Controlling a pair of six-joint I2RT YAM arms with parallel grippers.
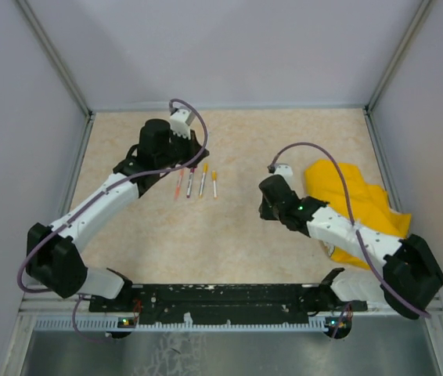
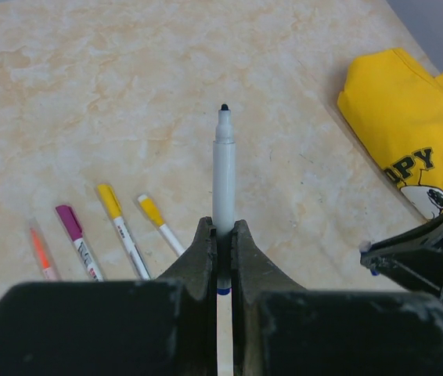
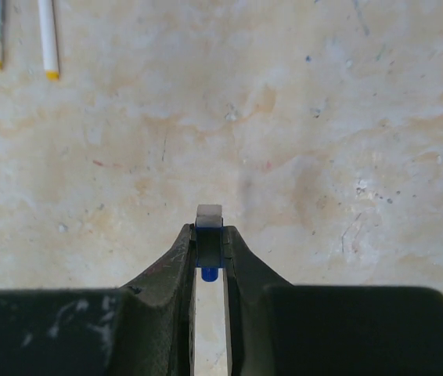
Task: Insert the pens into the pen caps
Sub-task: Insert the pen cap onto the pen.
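My left gripper (image 2: 221, 229) is shut on a grey pen (image 2: 224, 168). The pen's bare dark tip points away from the wrist, above the table. My right gripper (image 3: 209, 232) is shut on a dark blue pen cap (image 3: 209, 244), whose pale end sticks out past the fingertips. In the top view the left gripper (image 1: 196, 155) hangs over the back of the table. The right gripper (image 1: 267, 205) is to its right, and the two are well apart. Several capped pens lie side by side on the table: orange-pink (image 2: 41, 254), purple (image 2: 77, 235) and two yellow-capped (image 2: 120, 227).
A crumpled yellow cloth (image 1: 354, 204) lies at the right of the table, under and behind the right arm. The row of capped pens (image 1: 196, 182) lies just in front of the left gripper. Walls enclose the table on three sides.
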